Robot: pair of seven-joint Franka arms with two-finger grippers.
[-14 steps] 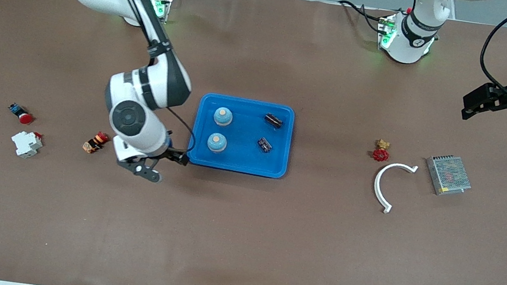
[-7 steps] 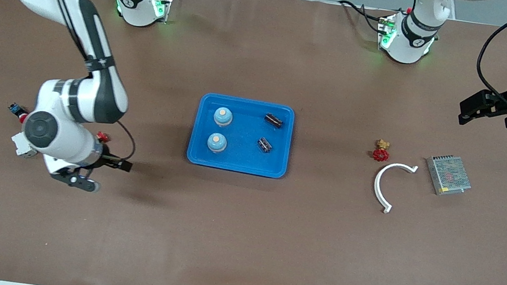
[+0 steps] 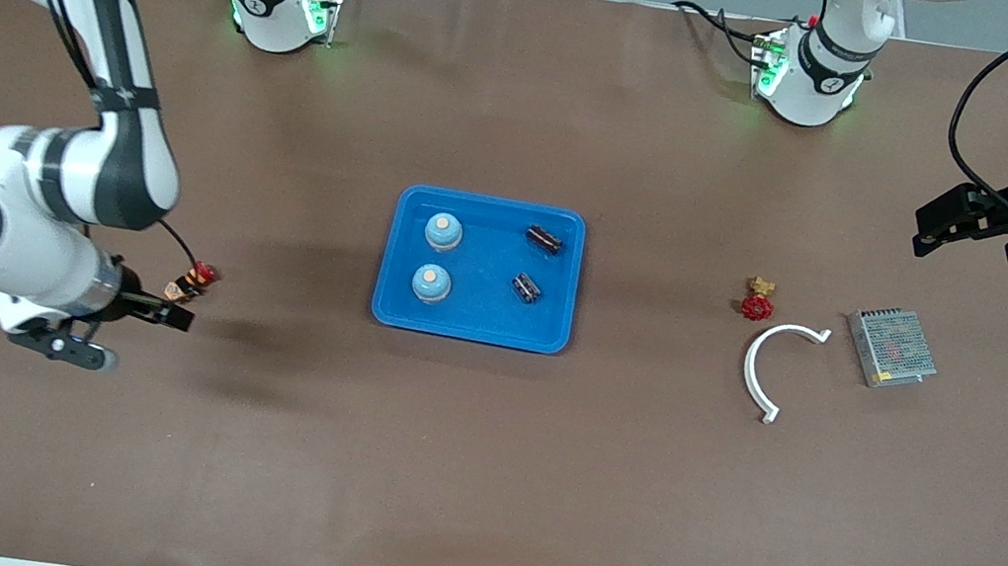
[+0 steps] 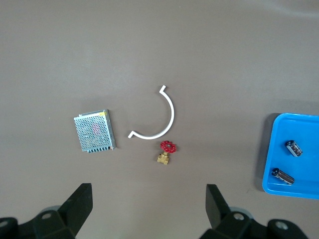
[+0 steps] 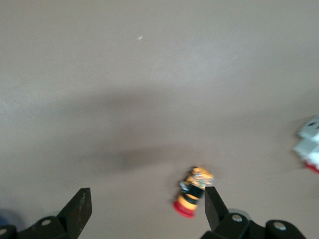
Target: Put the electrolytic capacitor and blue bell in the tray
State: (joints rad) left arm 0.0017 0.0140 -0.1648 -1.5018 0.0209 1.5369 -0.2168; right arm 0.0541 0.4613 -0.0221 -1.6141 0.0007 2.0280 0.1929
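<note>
The blue tray lies mid-table. In it stand two blue bells and lie two dark electrolytic capacitors. The left wrist view catches a corner of the tray with both capacitors. My right gripper hangs open and empty over bare table toward the right arm's end, beside an orange-and-red push button. My left gripper waits open and empty, high over the left arm's end.
Toward the left arm's end lie a red-handled brass valve, a white curved piece and a perforated metal power supply. A white part shows beside the right gripper.
The right arm has swung away from the tray's edge toward its own end of the table, staying open. The left arm has barely shifted.
</note>
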